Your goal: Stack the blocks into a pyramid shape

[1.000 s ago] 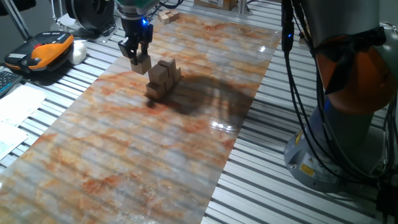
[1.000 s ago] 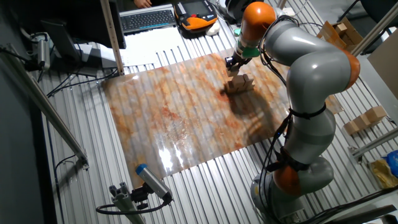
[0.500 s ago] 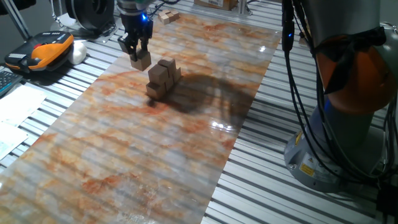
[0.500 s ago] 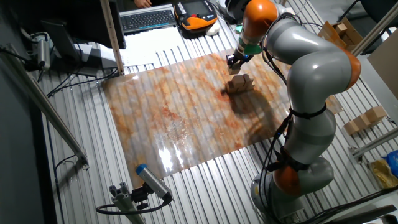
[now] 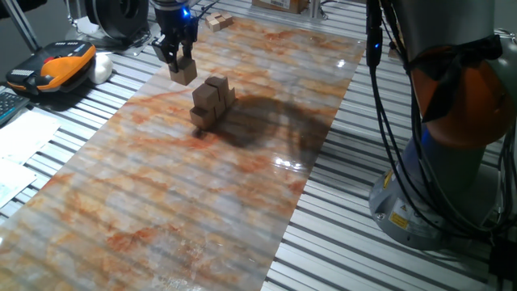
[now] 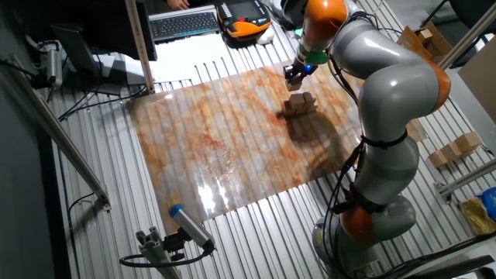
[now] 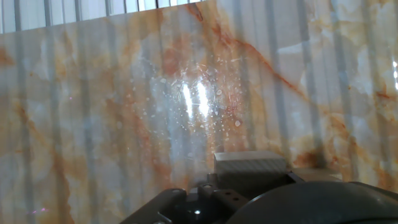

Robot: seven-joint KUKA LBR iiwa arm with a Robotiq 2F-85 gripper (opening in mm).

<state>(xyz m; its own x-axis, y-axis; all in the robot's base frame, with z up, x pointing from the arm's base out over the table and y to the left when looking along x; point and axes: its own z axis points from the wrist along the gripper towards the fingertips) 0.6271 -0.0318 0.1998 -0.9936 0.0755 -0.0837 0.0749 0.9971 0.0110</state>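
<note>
A block (image 5: 184, 73) is held clenched between the fingers (image 5: 178, 61), clear of the table (image 5: 242, 186) and up toward its far edge. The partly built stack (image 5: 212, 102) sits just beside and below it on the marbled sheet; two layers can be made out, though the exact count of cubes in it cannot be told from these views. In the other fixed view the gripper (image 6: 295, 75) is seen above and slightly off the stack (image 6: 299, 104), not over its top. From the hand view a pale block face (image 7: 249, 167) at the lower edge and bare marbled surface are shown; only a bit of the stack is in sight there.

The risk is judged plain: if the carried block is brought in low, an upper cube could be clipped and the pile knocked apart. A release made off-centre, or with the block tilted, could let it slide off. The glossy sheet may also allow the base cubes to be pushed aside under contact.
</note>
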